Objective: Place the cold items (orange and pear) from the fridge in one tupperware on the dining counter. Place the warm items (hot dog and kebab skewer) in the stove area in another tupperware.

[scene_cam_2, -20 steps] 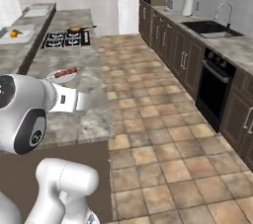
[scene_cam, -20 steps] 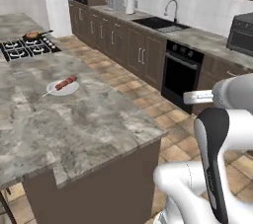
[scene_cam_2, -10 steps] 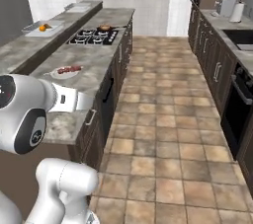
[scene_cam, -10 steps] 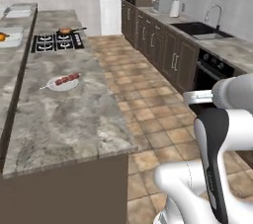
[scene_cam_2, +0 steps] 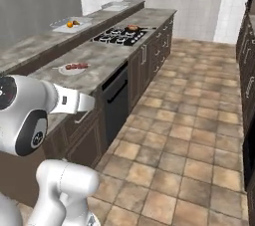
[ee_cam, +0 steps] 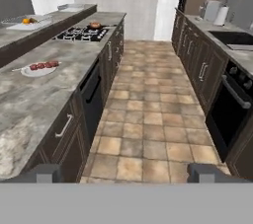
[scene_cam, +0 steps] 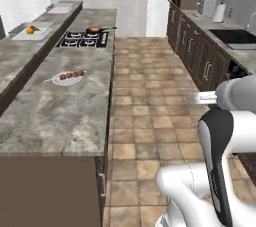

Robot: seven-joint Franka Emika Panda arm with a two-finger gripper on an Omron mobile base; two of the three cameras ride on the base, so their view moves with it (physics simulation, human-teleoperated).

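Left base view: kebab skewer (scene_cam: 69,75) on plate (scene_cam: 66,79), mid worktop (scene_cam: 55,116); hot dog pan (scene_cam: 96,29) on stove (scene_cam: 84,39); orange (scene_cam: 30,30) in tupperware (scene_cam: 31,32) on raised counter.

Right base view: arm tucked, far from skewer (scene_cam_2: 76,65).

Hand view: jaws wide apart, empty (ee_cam: 126,172).

Judgement: transit step; next, close on skewer.
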